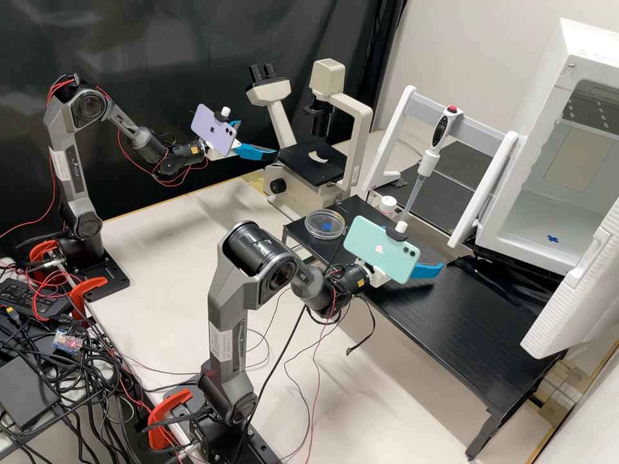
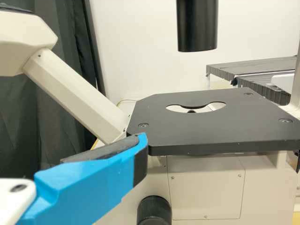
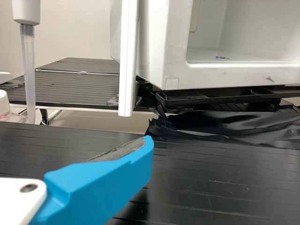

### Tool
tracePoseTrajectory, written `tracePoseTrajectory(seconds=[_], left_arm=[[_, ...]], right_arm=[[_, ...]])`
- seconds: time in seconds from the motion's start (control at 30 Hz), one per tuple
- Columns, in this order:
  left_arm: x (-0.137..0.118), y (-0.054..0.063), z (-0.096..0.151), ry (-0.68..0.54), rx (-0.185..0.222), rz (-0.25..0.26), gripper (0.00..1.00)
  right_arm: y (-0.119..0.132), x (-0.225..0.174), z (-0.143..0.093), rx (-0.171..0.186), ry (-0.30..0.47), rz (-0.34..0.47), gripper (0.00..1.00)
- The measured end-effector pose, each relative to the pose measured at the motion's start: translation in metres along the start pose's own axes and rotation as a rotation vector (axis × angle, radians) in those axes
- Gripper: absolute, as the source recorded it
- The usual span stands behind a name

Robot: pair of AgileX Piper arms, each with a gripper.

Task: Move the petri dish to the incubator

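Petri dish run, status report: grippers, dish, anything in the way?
Left gripper, right gripper open, empty. Petri dish on black rack. Incubator open; pipette possibly crowding the route.

The incubator [image 1: 596, 46] runs off the high view's right edge. Left of it there, the mint phone [image 1: 364, 243] partly hides the right gripper [image 1: 427, 270].

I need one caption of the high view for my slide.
Petri dish on the black table; the incubator stands open.
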Motion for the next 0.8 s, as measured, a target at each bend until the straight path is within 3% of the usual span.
tracePoseTrajectory(seconds=[0.43, 0.67, 0.8], left_arm=[[0.0, 0.0, 0.0, 0.0, 0.0, 0.0, 1.0], [0.0, 0.0, 0.0, 0.0, 0.0, 0.0, 1.0], [0.0, 0.0, 0.0, 0.0, 0.0, 0.0, 1.0]], right_arm=[[-0.002, -0.013, -0.001, 0.016, 0.019, -0.015, 1.0], [0.002, -0.047, -0.024, -0.011, 0.221, 0.043, 1.0], [-0.008, -0.063, -0.04, -0.018, 0.339, 0.024, 1.0]])
